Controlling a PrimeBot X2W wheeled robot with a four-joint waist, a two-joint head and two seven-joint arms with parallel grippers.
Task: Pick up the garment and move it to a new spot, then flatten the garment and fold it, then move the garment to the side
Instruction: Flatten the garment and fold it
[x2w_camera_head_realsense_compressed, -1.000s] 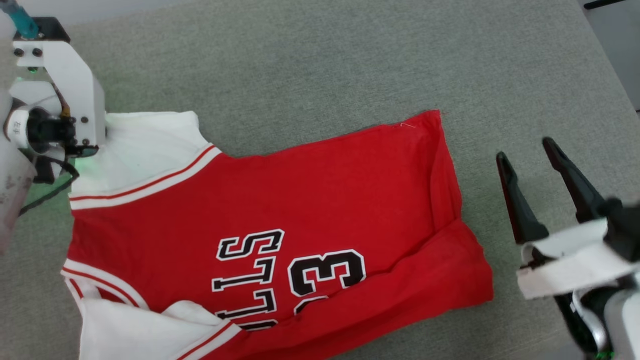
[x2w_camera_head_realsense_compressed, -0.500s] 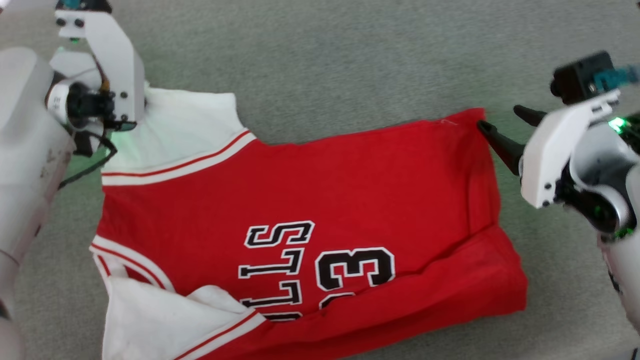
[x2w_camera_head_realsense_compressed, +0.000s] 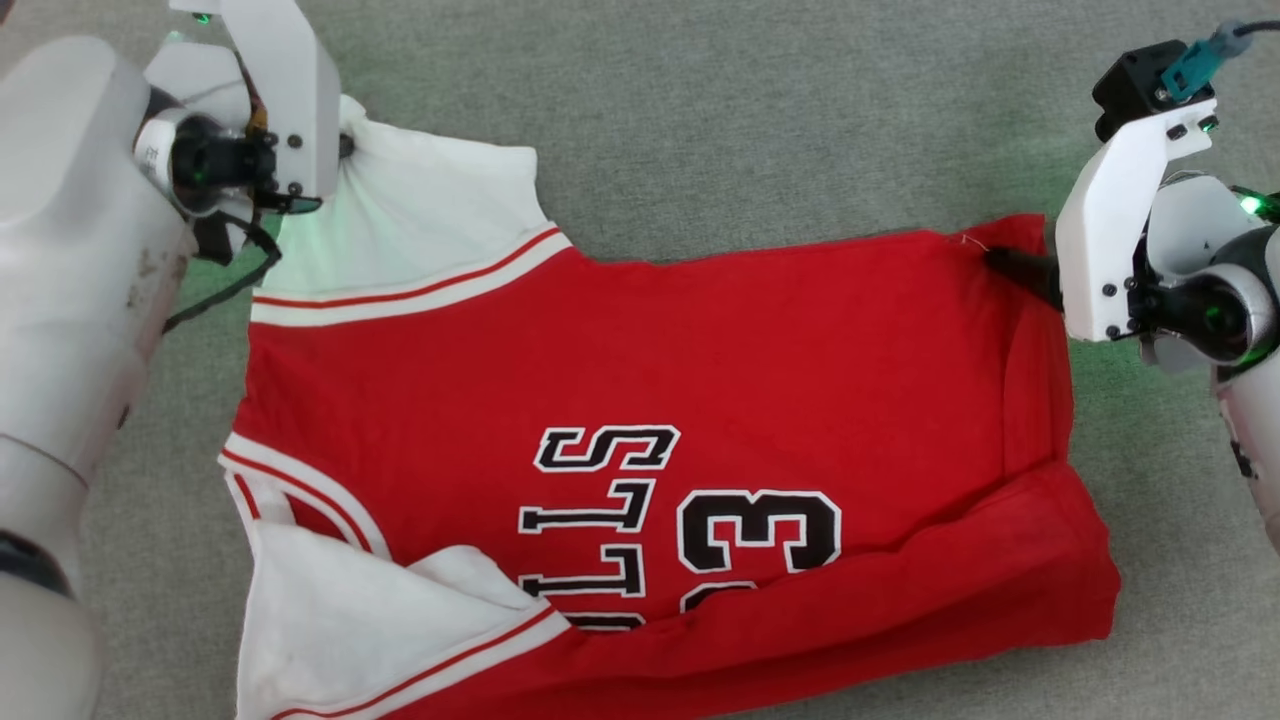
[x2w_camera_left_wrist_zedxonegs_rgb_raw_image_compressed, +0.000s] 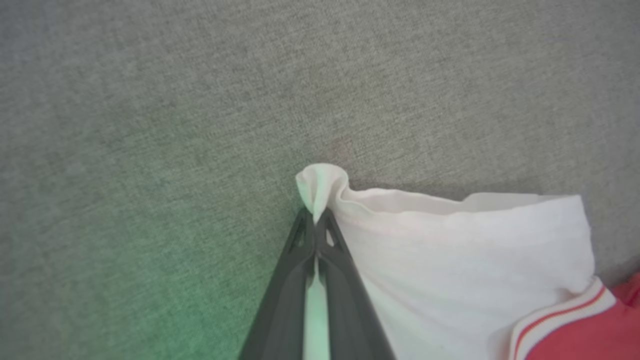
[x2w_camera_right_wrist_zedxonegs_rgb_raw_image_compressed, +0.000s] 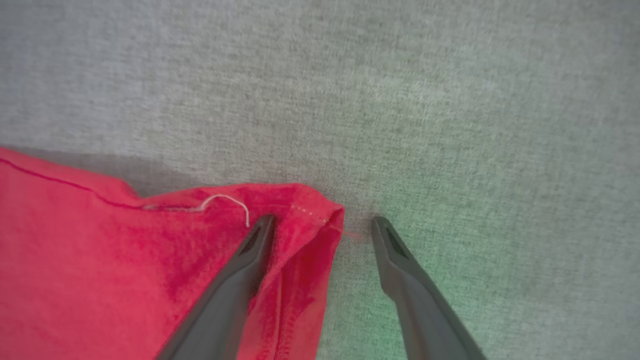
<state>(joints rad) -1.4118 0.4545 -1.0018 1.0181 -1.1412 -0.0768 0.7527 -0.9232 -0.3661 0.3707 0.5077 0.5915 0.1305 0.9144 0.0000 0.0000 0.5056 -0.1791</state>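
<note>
Grey woven fabric (x2w_camera_head_realsense_compressed: 750, 120) is covering the whole work surface, and the garment (x2w_camera_head_realsense_compressed: 640, 380) is lying spread on it, chest side up.

At the garment's far sleeve end, the left gripper (x2w_camera_left_wrist_zedxonegs_rgb_raw_image_compressed: 316, 220) is clamping tight on the outermost corner of the white sleeve (x2w_camera_left_wrist_zedxonegs_rgb_raw_image_compressed: 450, 250). Its two dark fingers (x2w_camera_left_wrist_zedxonegs_rgb_raw_image_compressed: 295, 280) are pressing together, with a small peak of white cloth standing up just past their tips. At the garment's far hem end, the right gripper (x2w_camera_right_wrist_zedxonegs_rgb_raw_image_compressed: 322, 225) is standing with its jaws spread wide and is gripping nothing. One finger is resting on top of the red cloth. The other is sitting on the bare grey fabric just beyond the cloth's edge, so the hem corner (x2w_camera_right_wrist_zedxonegs_rgb_raw_image_compressed: 310, 210) is lying between the two. A loose white thread (x2w_camera_right_wrist_zedxonegs_rgb_raw_image_compressed: 225, 200) is curling just beside the finger that is on the cloth.

Outward from both grippers, the garment's long axis is running straight from one to the other, sleeves and striped trim at the left arm's end and the hem at the right arm's end. The black lettering (x2w_camera_head_realsense_compressed: 600, 520) and number are reading sideways along that axis. Along the garment's near long edge a band of red cloth is lying doubled over the body.

The right arm is much the nearer to the hem corner, and the corner is already sitting inside its open jaws. The coming move is therefore probably turning on closing there, so that both far corners are held along one line.
</note>
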